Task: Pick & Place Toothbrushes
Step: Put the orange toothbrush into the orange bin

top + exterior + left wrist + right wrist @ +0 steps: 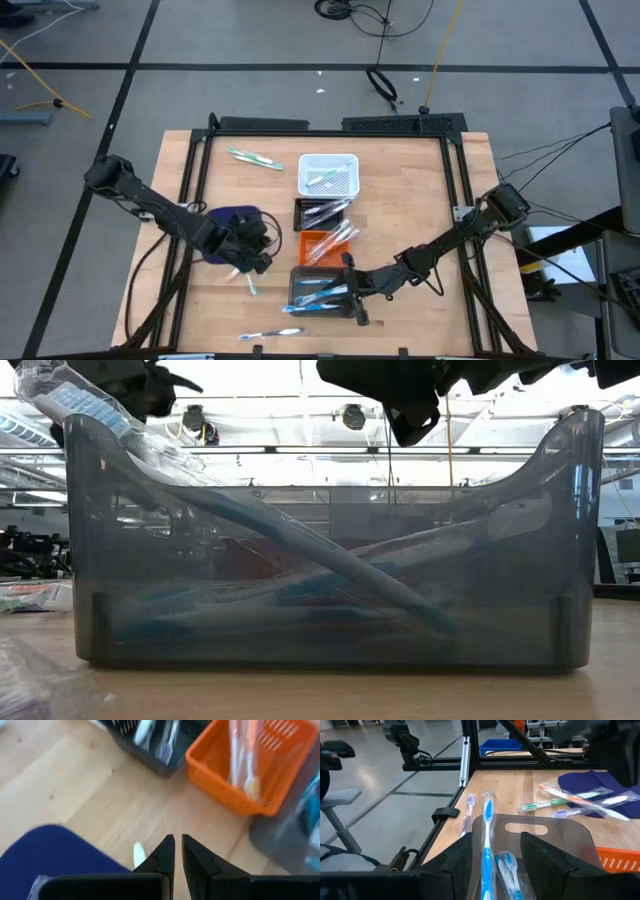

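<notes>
Four trays stand in a row down the table's middle: white (328,175), black (322,212), orange (325,243) and smoky grey (318,292), each with wrapped toothbrushes inside. My right gripper (350,290) hovers open over the grey tray (540,837). Its fingers stand on either side of a blue toothbrush (487,832), whose head end leans out over the tray's end wall (80,405). My left gripper (250,262) is shut above the near right edge of the dark blue mat (235,225). A toothbrush (248,283) lies just below it, its white end (138,854) beside one finger.
Loose toothbrushes lie on the table: a green one (255,158) at the far left, one (270,333) at the near edge, and several (580,800) by the blue mat (600,782). A black frame (200,160) borders the table. Bare wood (420,200) lies right of the trays.
</notes>
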